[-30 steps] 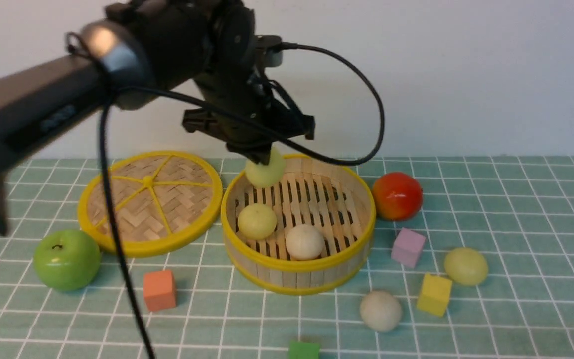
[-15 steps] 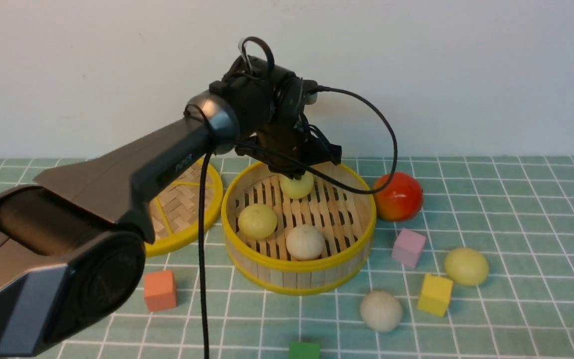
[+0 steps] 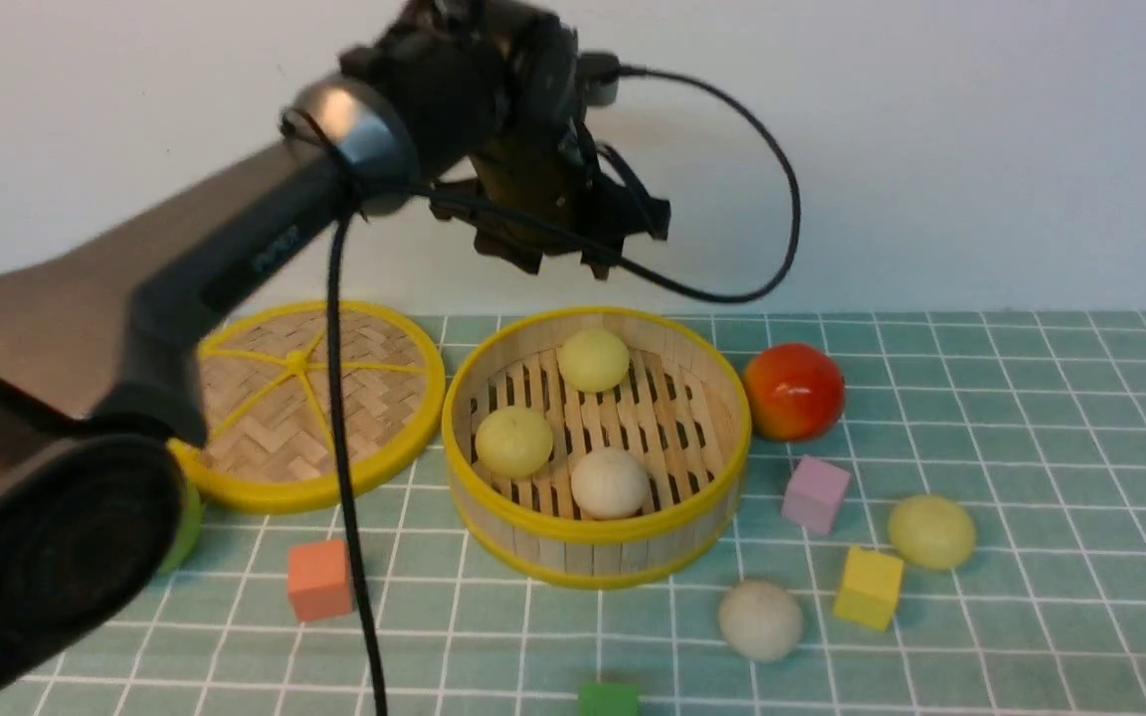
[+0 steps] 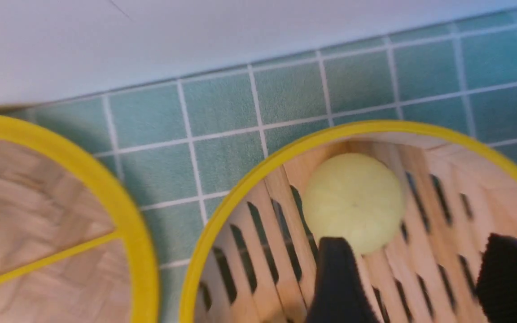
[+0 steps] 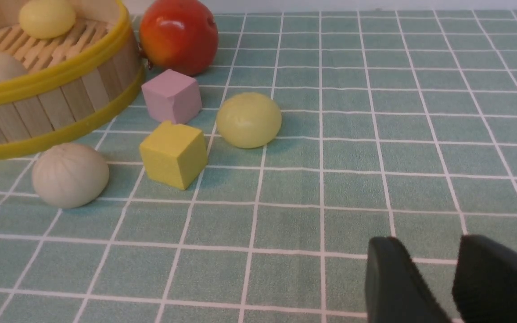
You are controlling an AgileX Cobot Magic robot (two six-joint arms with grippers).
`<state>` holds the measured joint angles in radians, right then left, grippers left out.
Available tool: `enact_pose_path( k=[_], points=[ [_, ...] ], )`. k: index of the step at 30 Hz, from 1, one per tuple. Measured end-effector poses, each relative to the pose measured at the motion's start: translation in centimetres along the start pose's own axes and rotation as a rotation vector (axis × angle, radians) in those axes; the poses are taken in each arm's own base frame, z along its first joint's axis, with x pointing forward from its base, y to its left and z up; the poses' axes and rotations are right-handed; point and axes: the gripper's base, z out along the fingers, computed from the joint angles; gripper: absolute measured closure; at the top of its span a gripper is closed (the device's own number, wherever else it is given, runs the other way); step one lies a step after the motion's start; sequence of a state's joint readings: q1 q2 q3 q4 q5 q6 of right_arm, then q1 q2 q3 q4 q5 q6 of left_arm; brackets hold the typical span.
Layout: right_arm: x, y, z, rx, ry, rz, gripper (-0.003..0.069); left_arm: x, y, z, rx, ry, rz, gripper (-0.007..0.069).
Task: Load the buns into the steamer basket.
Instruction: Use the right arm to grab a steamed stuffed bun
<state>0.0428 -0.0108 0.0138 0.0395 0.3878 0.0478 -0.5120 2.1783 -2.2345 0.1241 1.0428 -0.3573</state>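
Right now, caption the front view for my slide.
Left gripper open above basket holding three buns; two buns lie on the table.

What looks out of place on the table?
Two buns sit outside the steamer basket: a yellow-green bun to the right of the yellow cube, and an off-white bun to its left, in front of the basket. Nothing looks spilled, tipped or broken.
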Motion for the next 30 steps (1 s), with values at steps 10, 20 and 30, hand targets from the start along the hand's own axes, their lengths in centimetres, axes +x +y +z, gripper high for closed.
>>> enact_pose_path(
  k=[10,20,30],
  points=[
    [0.0,0.0,0.0,0.000,0.000,0.000,0.0421,-0.6,1.8,-20.1,0.077,-0.170,0.007,0.0448],
    [0.0,0.0,0.0,0.000,0.000,0.000,0.0421,10.8,6.4,-32.7,0.129,-0.215,-0.044,0.0638],
    [0.0,0.0,0.0,0.000,0.000,0.000,0.0421,27.5,10.9,-32.7,0.204,-0.210,-0.110,0.0638]
  ],
)
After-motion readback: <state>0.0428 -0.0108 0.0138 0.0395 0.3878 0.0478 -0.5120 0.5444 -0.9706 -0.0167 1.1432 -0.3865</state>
